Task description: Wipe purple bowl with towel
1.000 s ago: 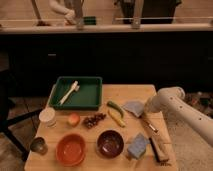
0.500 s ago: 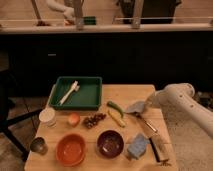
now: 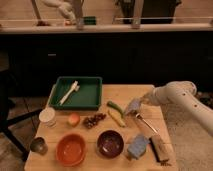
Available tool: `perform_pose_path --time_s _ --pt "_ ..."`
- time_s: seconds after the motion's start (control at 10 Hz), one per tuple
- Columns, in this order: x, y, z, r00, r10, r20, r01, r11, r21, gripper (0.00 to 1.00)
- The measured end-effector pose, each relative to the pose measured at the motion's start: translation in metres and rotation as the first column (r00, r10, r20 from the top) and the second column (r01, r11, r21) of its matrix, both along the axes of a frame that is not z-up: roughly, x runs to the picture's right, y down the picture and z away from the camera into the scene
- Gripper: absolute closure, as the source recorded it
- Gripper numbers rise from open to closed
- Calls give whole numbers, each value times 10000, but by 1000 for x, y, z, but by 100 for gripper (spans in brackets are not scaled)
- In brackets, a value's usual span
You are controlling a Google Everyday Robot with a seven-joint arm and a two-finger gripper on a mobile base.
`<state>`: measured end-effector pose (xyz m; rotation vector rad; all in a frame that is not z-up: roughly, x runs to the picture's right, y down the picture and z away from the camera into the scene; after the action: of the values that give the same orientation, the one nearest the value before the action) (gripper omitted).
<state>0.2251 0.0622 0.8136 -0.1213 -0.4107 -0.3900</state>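
The purple bowl [image 3: 110, 143] sits upright near the table's front edge, right of the orange bowl [image 3: 70, 149]. The grey-blue towel [image 3: 132, 106] hangs bunched above the table's right part, behind and to the right of the purple bowl. My gripper [image 3: 138, 105] is at the end of the white arm that reaches in from the right. It is shut on the towel, holding it up off the table. The towel hides the gripper's tip.
A green tray [image 3: 91, 101] with a white tool stands at the back left. A green vegetable [image 3: 114, 106], banana [image 3: 117, 119], grapes [image 3: 93, 120], a round fruit [image 3: 73, 119], white cup [image 3: 47, 116] and metal cup [image 3: 38, 145] lie around. A blue-grey sponge block [image 3: 137, 146], dark brush [image 3: 159, 149] and utensil [image 3: 143, 122] lie front right.
The arm has risen, lifting the towel off the table. The bowls have stayed in place.
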Motion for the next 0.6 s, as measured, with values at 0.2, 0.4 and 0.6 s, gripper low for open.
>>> perform_pose_path --time_s 0.2,0.4,0.6 --pt "-17 -8 -17 9985 -260 483 250 9995 208 100" --pt "-34 -16 -41 9930 -571 1035 525 9976 457 100" --pt "-46 -17 -66 9846 -865 1521 770 9947 678 100"
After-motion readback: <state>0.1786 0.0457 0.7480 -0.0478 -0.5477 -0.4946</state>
